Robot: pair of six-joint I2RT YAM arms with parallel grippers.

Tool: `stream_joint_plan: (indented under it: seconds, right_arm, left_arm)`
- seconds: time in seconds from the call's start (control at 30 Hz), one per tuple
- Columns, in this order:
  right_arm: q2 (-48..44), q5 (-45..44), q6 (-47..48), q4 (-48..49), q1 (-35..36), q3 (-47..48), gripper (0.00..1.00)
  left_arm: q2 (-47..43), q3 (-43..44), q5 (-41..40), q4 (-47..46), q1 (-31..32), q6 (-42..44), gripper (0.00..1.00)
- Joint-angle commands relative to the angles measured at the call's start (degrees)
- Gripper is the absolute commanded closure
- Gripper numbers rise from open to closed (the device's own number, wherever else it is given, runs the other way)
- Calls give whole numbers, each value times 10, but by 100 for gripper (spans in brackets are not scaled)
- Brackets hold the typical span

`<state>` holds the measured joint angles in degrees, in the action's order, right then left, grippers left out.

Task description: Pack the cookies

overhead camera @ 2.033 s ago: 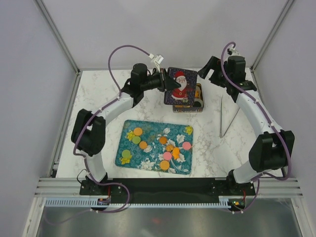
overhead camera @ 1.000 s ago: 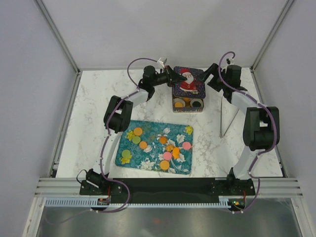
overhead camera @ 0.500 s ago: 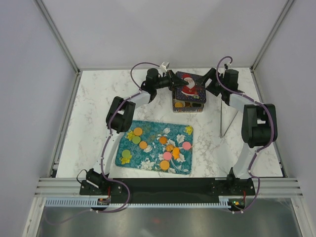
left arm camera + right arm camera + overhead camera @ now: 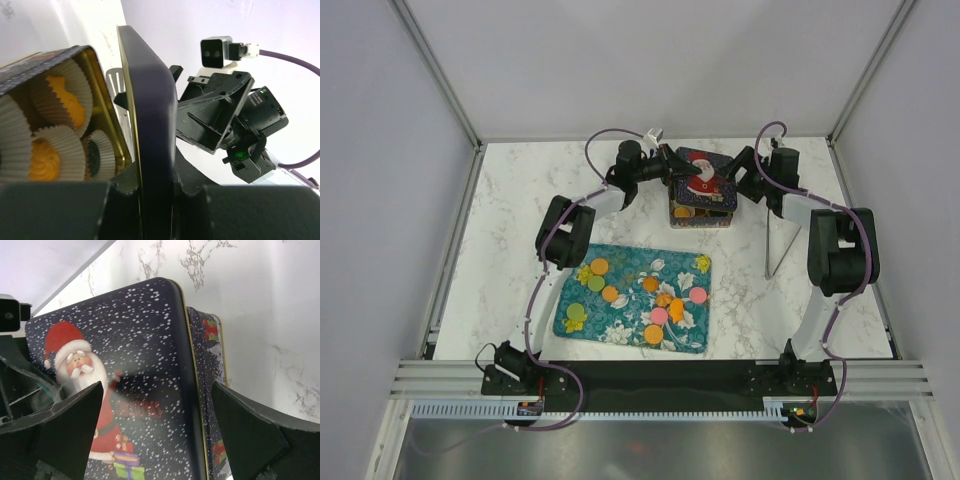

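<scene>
The cookies (image 4: pixel 660 300), small orange, pink and green discs and yellow flowers, lie on a teal flowered tray (image 4: pixel 582 318). More sit in white paper cups (image 4: pixel 55 100) inside an open tin (image 4: pixel 703 213) at the far middle. My left gripper (image 4: pixel 667 167) is shut on the left edge of the Santa lid (image 4: pixel 705 178), which hangs tilted over the tin; in the left wrist view (image 4: pixel 150 185) it clamps the lid (image 4: pixel 150 110) edge-on. My right gripper (image 4: pixel 740 172) is open at the lid's right edge. The right wrist view shows its fingers (image 4: pixel 67 432) spread over the lid (image 4: pixel 125 370).
A thin metal tool (image 4: pixel 776 245) stands on the marble table (image 4: pixel 510 200) right of the tin. The tray fills the near middle. Cage posts and walls ring the table.
Both arms have stretched toward the far middle. The lid, held by the left gripper, has tipped from steep to flatter over the tin. The right gripper has closed in on its right edge.
</scene>
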<state>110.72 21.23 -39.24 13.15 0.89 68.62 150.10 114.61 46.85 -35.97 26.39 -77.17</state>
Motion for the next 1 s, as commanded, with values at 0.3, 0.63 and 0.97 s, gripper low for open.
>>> stream_joint_plan:
  seconds: [0.3,0.63,0.97]
  right_arm:
    - [13,28,-7,38,0,-8,5]
    - [24,29,-8,30,-1,-4,12]
    - [40,31,-3,17,-1,5,16]
  left_arm:
    - [14,-9,-2,-21,3,-17,85]
    - [10,-23,-4,-30,2,-21,82]
    - [0,-43,-6,-34,0,-22,73]
